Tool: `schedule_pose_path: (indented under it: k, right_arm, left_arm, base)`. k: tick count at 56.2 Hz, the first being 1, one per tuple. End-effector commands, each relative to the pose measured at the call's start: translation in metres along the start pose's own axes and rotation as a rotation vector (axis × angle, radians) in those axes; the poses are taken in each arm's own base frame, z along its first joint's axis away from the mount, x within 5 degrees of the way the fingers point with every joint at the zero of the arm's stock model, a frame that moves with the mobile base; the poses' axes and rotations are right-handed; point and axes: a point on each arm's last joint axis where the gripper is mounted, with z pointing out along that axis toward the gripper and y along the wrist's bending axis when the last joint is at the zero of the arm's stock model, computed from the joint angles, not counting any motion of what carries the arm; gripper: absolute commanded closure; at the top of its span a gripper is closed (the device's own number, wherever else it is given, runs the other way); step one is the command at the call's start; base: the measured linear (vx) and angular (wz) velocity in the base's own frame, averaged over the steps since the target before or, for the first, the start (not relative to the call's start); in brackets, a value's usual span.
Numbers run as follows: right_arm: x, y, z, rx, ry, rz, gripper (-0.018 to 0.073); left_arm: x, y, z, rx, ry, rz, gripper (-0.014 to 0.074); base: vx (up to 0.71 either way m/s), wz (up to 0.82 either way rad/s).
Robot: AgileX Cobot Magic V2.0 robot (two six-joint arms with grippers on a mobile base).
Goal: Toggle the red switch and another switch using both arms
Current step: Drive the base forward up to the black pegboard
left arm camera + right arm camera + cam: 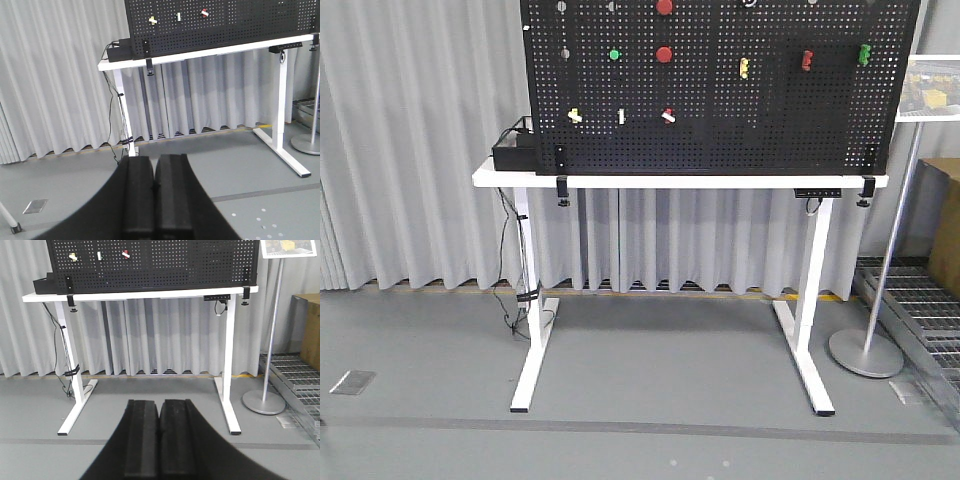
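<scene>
The red switch [668, 116] is a tiny red toggle with a white tip, low on the black pegboard [720, 140]. It also shows in the wrist views as red switch [204, 12] and red switch [126, 254]. The other switch [575, 115], whitish with a yellow tint, sits left of it, seen too as yellowish switch [152, 20] and yellowish switch [73, 256]. My left gripper [154, 159] and right gripper [159, 402] are shut and empty, low over the floor and far from the board. Neither arm appears in the front view.
The pegboard stands on a white table [680, 181] with a black box [514, 150] at its left end. A slim white toggle [621, 117], round red buttons [664, 53] and coloured handles are on the board. A sign stand [866, 352], floor grate [920, 300] and cables [510, 290] are nearby.
</scene>
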Motion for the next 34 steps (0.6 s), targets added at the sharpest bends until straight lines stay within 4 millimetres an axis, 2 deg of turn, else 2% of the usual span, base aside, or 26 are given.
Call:
schedule_pose_path:
  k: [1, 34]
  right_arm:
    - [-0.0063, 0.0008, -0.0008, -0.008, -0.089, -0.012, 0.0566]
    - [-0.0063, 0.0008, -0.0008, -0.008, -0.089, -0.012, 0.0566]
  left_arm:
    - [-0.0014, 0.0002, -0.0008, -0.009, -0.077, -0.008, 0.0594]
    - [-0.0014, 0.0002, -0.0008, -0.009, -0.077, -0.008, 0.0594]
  base:
    - [0.00, 0.00]
    - [0.00, 0.00]
